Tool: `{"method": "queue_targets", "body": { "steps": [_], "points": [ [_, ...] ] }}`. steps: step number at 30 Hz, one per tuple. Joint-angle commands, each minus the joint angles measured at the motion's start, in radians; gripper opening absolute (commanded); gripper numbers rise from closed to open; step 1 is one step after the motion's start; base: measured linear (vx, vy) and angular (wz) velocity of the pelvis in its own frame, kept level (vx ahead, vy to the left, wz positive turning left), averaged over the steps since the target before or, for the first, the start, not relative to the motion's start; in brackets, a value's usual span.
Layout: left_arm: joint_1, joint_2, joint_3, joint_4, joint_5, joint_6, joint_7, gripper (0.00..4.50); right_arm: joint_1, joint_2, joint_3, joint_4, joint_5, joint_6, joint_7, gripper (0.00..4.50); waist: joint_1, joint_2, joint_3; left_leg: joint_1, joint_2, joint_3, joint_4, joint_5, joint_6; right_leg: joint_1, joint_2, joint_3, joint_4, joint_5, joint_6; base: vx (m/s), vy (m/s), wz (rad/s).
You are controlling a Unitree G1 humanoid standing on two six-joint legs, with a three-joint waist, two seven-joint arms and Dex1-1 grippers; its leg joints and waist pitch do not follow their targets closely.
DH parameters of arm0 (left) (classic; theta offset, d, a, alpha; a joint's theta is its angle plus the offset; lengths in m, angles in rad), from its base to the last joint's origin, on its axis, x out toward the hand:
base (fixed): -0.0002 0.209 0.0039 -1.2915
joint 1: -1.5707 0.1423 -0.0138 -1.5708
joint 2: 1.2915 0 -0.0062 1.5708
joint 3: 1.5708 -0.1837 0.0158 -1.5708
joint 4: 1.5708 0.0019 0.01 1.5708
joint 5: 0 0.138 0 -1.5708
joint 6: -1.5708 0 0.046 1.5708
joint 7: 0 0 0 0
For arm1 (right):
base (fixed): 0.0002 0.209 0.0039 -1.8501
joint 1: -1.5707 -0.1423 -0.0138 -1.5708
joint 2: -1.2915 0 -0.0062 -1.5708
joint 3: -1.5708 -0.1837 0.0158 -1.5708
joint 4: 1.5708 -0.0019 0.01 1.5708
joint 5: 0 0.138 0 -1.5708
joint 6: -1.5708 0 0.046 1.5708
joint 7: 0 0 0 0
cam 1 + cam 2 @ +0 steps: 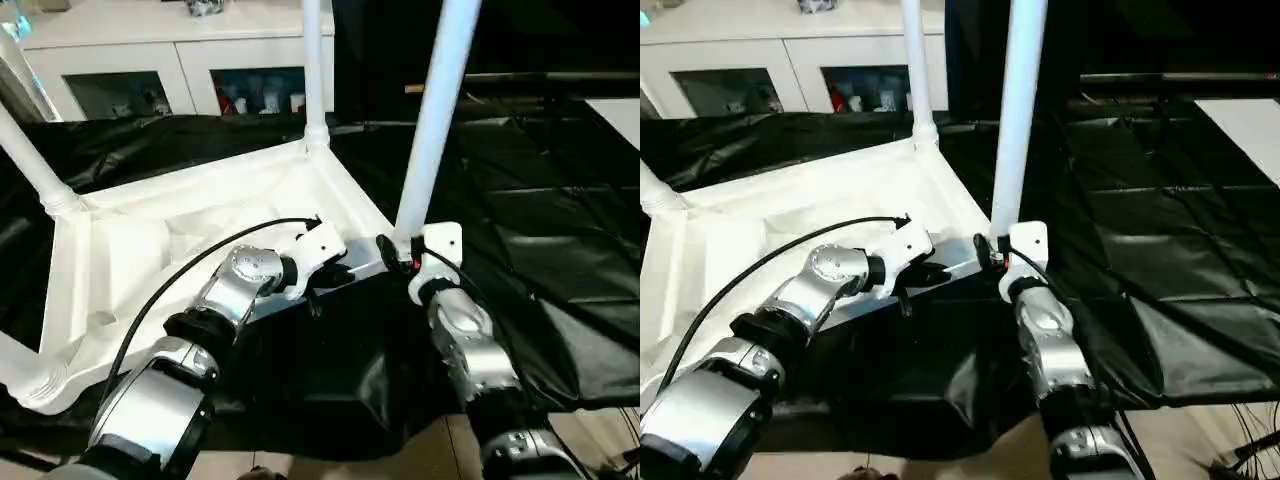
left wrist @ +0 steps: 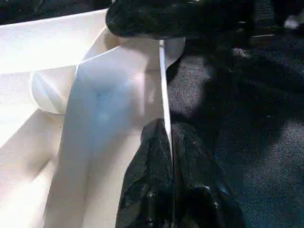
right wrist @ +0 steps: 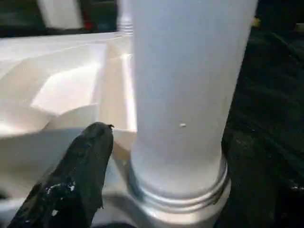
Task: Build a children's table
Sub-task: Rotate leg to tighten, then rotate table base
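The white tabletop (image 1: 150, 230) lies upside down on a black cloth, with white legs standing up from its corner sockets: one at the left (image 1: 28, 160), one at the back (image 1: 313, 70), one at the near right (image 1: 437, 120). My left gripper (image 2: 167, 126) is shut on the thin rim of the tabletop beside the near right corner (image 1: 335, 268). My right gripper (image 1: 400, 248) sits at the base of the near right leg (image 3: 185, 95). One black finger (image 3: 80, 180) stands a little off the leg's collar; the other is hidden behind the leg.
A white cabinet with glass doors (image 1: 170, 60) stands at the back. The black cloth (image 1: 540, 230) spreads wide to the right, with a white board (image 1: 620, 115) at the far right edge. A black cable (image 1: 180, 270) runs over my left forearm.
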Motion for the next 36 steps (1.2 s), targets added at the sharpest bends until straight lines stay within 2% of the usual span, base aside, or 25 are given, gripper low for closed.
{"method": "queue_targets", "body": {
  "steps": [1,2,3,4,5,7,8,9,10,14,15,16,18,19,20,22,23,28,29,30,31,32,33,34,36],
  "points": [
    [-0.004,-0.009,0.004,0.002,-0.006,-0.045,-0.003,0.00,0.039,-0.056,0.015,-0.092,0.026,0.031,0.120,3.70,0.002,-0.015,-0.068,0.026,0.039,-0.022,-0.068,-0.208,0.068,0.050,-0.058,0.039,-0.074,-0.084,-0.201,0.000,0.000,0.00],
    [-0.004,-0.009,0.004,0.002,-0.007,-0.046,-0.004,0.00,0.047,-0.067,0.015,-0.105,0.033,0.034,0.136,3.70,0.003,-0.015,-0.069,0.024,0.038,-0.023,-0.067,-0.194,0.077,0.052,-0.058,0.039,-0.072,-0.064,-0.201,0.000,0.000,0.00],
    [-0.004,-0.008,0.006,0.001,-0.010,-0.050,-0.007,0.00,0.079,-0.109,0.013,-0.158,0.067,0.051,0.206,3.70,0.004,-0.006,-0.069,0.024,0.037,-0.023,-0.066,-0.191,0.081,0.052,-0.058,0.038,-0.072,-0.058,-0.201,0.000,0.000,0.00],
    [-0.004,-0.008,0.007,0.001,-0.010,-0.051,-0.006,0.00,0.085,-0.117,0.013,-0.166,0.074,0.055,0.220,3.70,0.006,-0.014,-0.068,0.024,0.038,-0.022,-0.064,-0.195,0.091,0.053,-0.058,0.038,-0.074,-0.052,-0.201,0.000,0.000,0.00],
    [-0.004,-0.008,0.008,0.001,-0.011,-0.053,-0.005,0.00,0.093,-0.129,0.012,-0.180,0.085,0.061,0.241,3.70,0.006,-0.011,-0.069,0.022,0.036,-0.022,-0.063,-0.190,0.095,0.054,-0.059,0.037,-0.073,-0.049,-0.203,0.000,0.000,0.00],
    [-0.008,-0.009,0.021,0.004,-0.016,-0.072,0.011,0.00,0.168,-0.235,0.034,-0.287,0.145,0.105,0.427,3.70,0.011,-0.016,-0.068,0.020,0.035,-0.021,-0.060,-0.188,0.109,0.056,-0.059,0.036,-0.077,-0.072,-0.201,0.000,0.000,0.00],
    [-0.008,-0.009,0.021,0.004,-0.016,-0.072,0.011,0.00,0.168,-0.235,0.034,-0.287,0.145,0.105,0.427,3.70,0.015,-0.017,-0.069,0.018,0.037,-0.023,-0.058,-0.184,0.117,0.057,-0.059,0.035,-0.077,-0.075,-0.196,0.000,0.000,0.00],
    [-0.010,-0.009,0.026,0.006,-0.018,-0.080,0.021,0.00,0.187,-0.263,0.042,-0.309,0.156,0.115,0.475,3.70,0.018,0.000,-0.069,0.018,0.037,-0.024,-0.058,-0.182,0.117,0.055,-0.060,0.034,-0.076,-0.080,-0.197,0.000,0.000,0.00],
    [-0.010,-0.010,0.037,0.001,-0.023,-0.090,0.032,0.00,0.213,-0.300,0.055,-0.345,0.174,0.134,0.537,3.70,0.018,-0.009,-0.068,0.018,0.035,-0.022,-0.057,-0.193,0.119,0.054,-0.056,0.033,-0.081,-0.095,-0.196,0.000,0.000,0.00],
    [-0.006,-0.011,0.073,-0.029,-0.046,-0.109,0.075,0.00,0.259,-0.357,0.083,-0.431,0.217,0.186,0.639,3.70,0.024,-0.010,-0.067,0.014,0.035,-0.023,-0.056,-0.187,0.125,0.053,-0.057,0.031,-0.084,-0.153,-0.187,0.000,0.000,0.00],
    [-0.005,-0.011,0.086,-0.043,-0.059,-0.102,0.077,0.00,0.264,-0.358,0.091,-0.447,0.224,0.192,0.648,3.70,0.025,-0.007,-0.068,0.013,0.035,-0.024,-0.056,-0.184,0.124,0.053,-0.058,0.030,-0.083,-0.156,-0.188,0.000,0.000,0.00],
    [0.000,-0.008,0.097,-0.071,-0.075,-0.089,0.068,0.00,0.267,-0.349,0.102,-0.470,0.231,0.198,0.648,3.70,0.024,-0.009,-0.068,0.011,0.035,-0.025,-0.056,-0.174,0.124,0.051,-0.058,0.029,-0.082,-0.160,-0.187,0.000,0.000,0.00],
    [0.005,-0.004,0.103,-0.093,-0.086,-0.071,0.055,0.44,0.266,-0.339,0.110,-0.483,0.235,0.210,0.645,3.73,0.024,-0.006,-0.069,0.014,0.036,-0.025,-0.056,-0.170,0.124,0.046,-0.057,0.031,-0.082,-0.163,-0.190,0.000,0.000,0.00],
    [0.007,-0.003,0.105,-0.103,-0.092,-0.061,0.046,0.55,0.266,-0.336,0.115,-0.488,0.236,0.216,0.646,3.73,0.025,-0.004,-0.071,0.013,0.037,-0.025,-0.055,-0.162,0.124,0.046,-0.058,0.031,-0.080,-0.150,-0.197,0.000,0.000,0.00],
    [0.025,0.008,0.117,-0.168,-0.121,-0.015,0.016,0.55,0.258,-0.304,0.132,-0.497,0.229,0.224,0.626,3.73,0.029,-0.001,-0.074,0.014,0.042,-0.026,-0.056,-0.151,0.125,0.045,-0.060,0.031,-0.074,-0.117,-0.217,0.000,0.000,0.00],
    [0.042,0.020,0.127,-0.231,-0.141,0.019,0.000,0.68,0.246,-0.269,0.144,-0.494,0.220,0.220,0.598,3.73,0.027,0.004,-0.074,0.015,0.045,-0.026,-0.058,-0.155,0.123,0.038,-0.056,0.030,-0.068,-0.076,-0.239,0.000,0.000,0.00],
    [0.059,0.039,0.137,-0.297,-0.156,0.053,-0.010,0.91,0.234,-0.239,0.153,-0.487,0.205,0.215,0.565,3.73,0.025,0.006,-0.072,0.014,0.044,-0.027,-0.060,-0.165,0.118,0.039,-0.055,0.029,-0.066,-0.069,-0.242,0.000,0.000,0.00],
    [0.081,0.066,0.157,-0.385,-0.174,0.105,-0.018,1.12,0.221,-0.211,0.164,-0.480,0.189,0.212,0.540,3.73,0.021,0.009,-0.067,0.019,0.041,-0.025,-0.064,-0.200,0.086,0.039,-0.054,0.033,-0.074,-0.127,-0.215,0.000,0.000,0.00],
    [0.101,0.100,0.180,-0.471,-0.195,0.165,-0.025,1.25,0.210,-0.196,0.174,-0.473,0.182,0.211,0.524,3.73,0.020,0.012,-0.067,0.020,0.042,-0.026,-0.068,-0.217,0.068,0.041,-0.056,0.034,-0.074,-0.147,-0.204,0.000,0.000,0.00],
    [0.101,0.100,0.180,-0.471,-0.195,0.165,-0.025,1.32,0.210,-0.196,0.174,-0.473,0.182,0.211,0.524,3.73,0.019,0.013,-0.068,0.020,0.042,-0.026,-0.069,-0.216,0.062,0.039,-0.054,0.034,-0.073,-0.138,-0.203,0.000,0.000,0.00],
    [0.132,0.130,0.195,-0.556,-0.221,0.223,-0.037,1.36,0.203,-0.184,0.175,-0.466,0.179,0.210,0.514,3.73,0.018,0.011,-0.067,0.020,0.041,-0.026,-0.069,-0.219,0.060,0.039,-0.053,0.034,-0.074,-0.139,-0.200,0.000,0.000,0.00],
    [0.185,0.178,0.210,-0.689,-0.264,0.317,-0.062,1.44,0.189,-0.166,0.172,-0.450,0.167,0.202,0.493,3.73,0.015,0.009,-0.069,0.016,0.045,-0.028,-0.072,-0.208,0.051,0.043,-0.057,0.035,-0.063,-0.106,-0.212,0.000,0.000,0.00],
    [0.190,0.182,0.211,-0.701,-0.268,0.326,-0.065,1.55,0.188,-0.165,0.171,-0.449,0.165,0.200,0.491,3.73,0.014,0.013,-0.072,0.017,0.046,-0.030,-0.073,-0.200,0.049,0.044,-0.059,0.033,-0.058,-0.093,-0.219,0.000,0.000,0.00],
    [0.212,0.200,0.213,-0.749,-0.284,0.361,-0.076,1.65,0.183,-0.159,0.169,-0.443,0.160,0.195,0.483,3.73,0.007,0.016,-0.071,0.021,0.043,-0.026,-0.070,-0.198,0.053,0.038,-0.052,0.033,-0.060,-0.088,-0.222,0.000,0.000,0.00],
    [0.289,0.257,0.209,-0.883,-0.339,0.445,-0.129,1.76,0.164,-0.144,0.153,-0.428,0.170,0.188,0.466,3.73,0.006,0.015,-0.067,0.021,0.041,-0.025,-0.070,-0.196,0.057,0.037,-0.052,0.035,-0.064,-0.099,-0.224,0.000,0.000,0.00]
  ]
}}
